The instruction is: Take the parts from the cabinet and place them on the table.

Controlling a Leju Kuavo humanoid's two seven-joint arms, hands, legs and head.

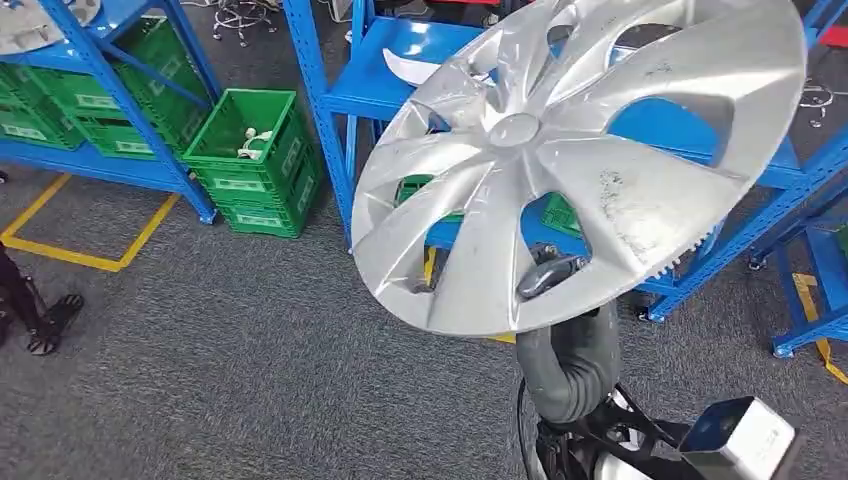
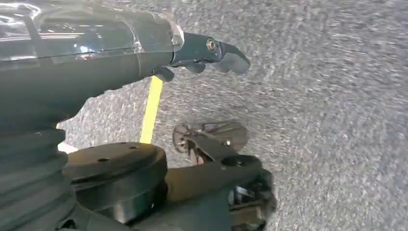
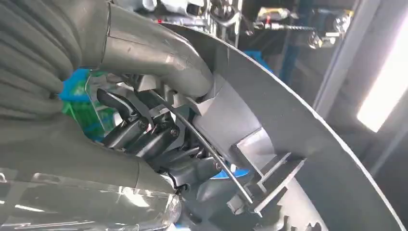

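Right hand (image 1: 548, 275) grips a silver hubcap (image 1: 580, 160) raised before blue shelving (image 1: 400, 80); left hand (image 2: 211, 55) hangs empty, fingers apart, above grey carpet (image 2: 337, 120)

Hubcap (image 1: 600, 180): silver, dulled by grey scuffs and speckled marks on its spokes.
Shelving (image 1: 370, 80): bright blue frames and boards.
Crates (image 1: 255, 160): green with pale labels, holding white bits.
Floor (image 1: 230, 370): dark grey speckled carpet crossed by yellow tape lines.
Right robot hand (image 3: 144, 130): grey thumb, darker fingers.
Left robot hand (image 2: 207, 55): dark grey, glossy black cover.
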